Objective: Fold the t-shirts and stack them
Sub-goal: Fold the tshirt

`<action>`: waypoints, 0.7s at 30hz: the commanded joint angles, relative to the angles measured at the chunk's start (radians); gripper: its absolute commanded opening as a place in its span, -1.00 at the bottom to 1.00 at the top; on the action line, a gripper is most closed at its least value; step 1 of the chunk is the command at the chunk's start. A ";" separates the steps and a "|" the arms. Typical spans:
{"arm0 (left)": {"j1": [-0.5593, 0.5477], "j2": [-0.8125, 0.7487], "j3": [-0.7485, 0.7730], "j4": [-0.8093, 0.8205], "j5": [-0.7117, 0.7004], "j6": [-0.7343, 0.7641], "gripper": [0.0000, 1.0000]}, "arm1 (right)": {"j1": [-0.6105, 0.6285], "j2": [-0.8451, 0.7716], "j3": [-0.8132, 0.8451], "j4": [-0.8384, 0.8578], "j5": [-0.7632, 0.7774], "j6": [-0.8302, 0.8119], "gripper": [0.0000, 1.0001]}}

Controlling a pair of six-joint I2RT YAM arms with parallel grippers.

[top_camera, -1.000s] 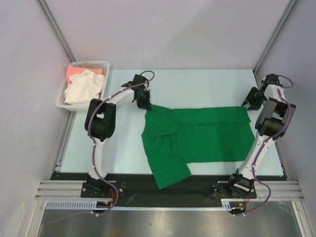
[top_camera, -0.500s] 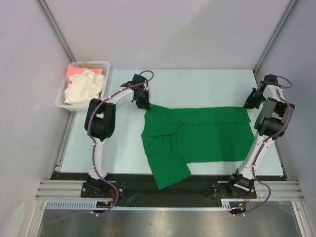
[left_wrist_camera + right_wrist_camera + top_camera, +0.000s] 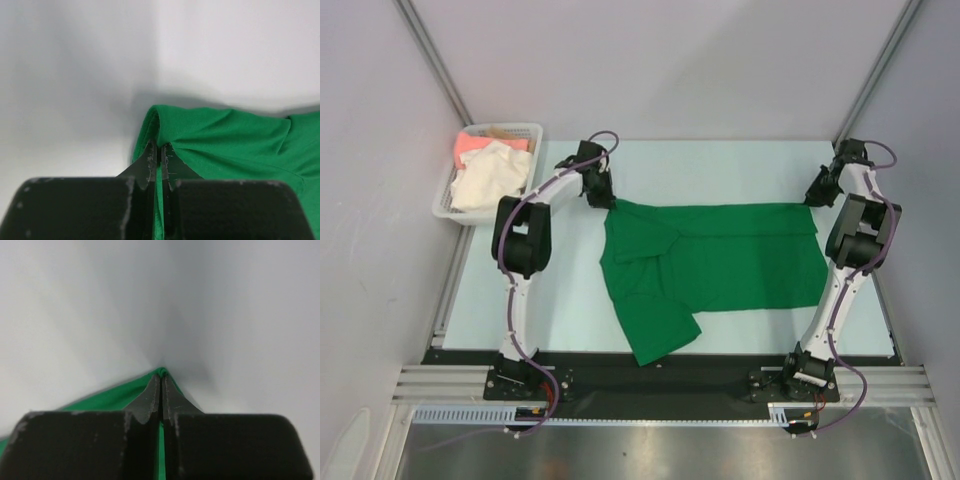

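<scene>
A bright green t-shirt lies spread across the pale table, one sleeve reaching toward the near edge. My left gripper is shut on the shirt's far left corner, and the left wrist view shows green cloth pinched between the jaws of the left gripper. My right gripper is shut on the far right corner; in the right wrist view the green t-shirt peeks out at the tips of the right gripper. A cream-white t-shirt and a salmon-pink t-shirt sit in the basket.
A white lattice basket stands at the far left, off the table's corner. Grey walls enclose the table on three sides. A black rail with both arm bases runs along the near edge.
The right gripper has shut on the shirt's far right corner. Both grippers have moved away from the bases, dragging the shirt's far edge a little farther up the table.
</scene>
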 commanded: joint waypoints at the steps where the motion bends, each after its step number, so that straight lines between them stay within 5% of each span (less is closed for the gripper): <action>1: 0.014 -0.002 0.061 0.026 -0.077 -0.010 -0.99 | 0.005 0.031 0.077 0.042 0.056 0.040 -1.00; 9: 0.029 0.022 0.130 0.021 -0.062 -0.043 -0.99 | 0.011 0.074 0.168 0.031 0.086 0.067 -1.00; 11: 0.029 0.039 0.149 0.009 -0.037 -0.055 -0.70 | 0.017 0.105 0.235 -0.020 0.090 0.060 -0.99; 16: 0.029 -0.005 0.127 -0.025 -0.081 -0.032 0.22 | 0.017 0.140 0.394 -0.192 0.098 0.044 0.07; 18: 0.031 -0.046 0.117 -0.048 -0.112 -0.010 0.39 | 0.011 0.099 0.384 -0.229 0.139 0.047 0.42; 21: 0.029 -0.133 0.069 -0.086 -0.149 0.010 0.40 | -0.006 0.017 0.335 -0.289 0.257 0.081 0.64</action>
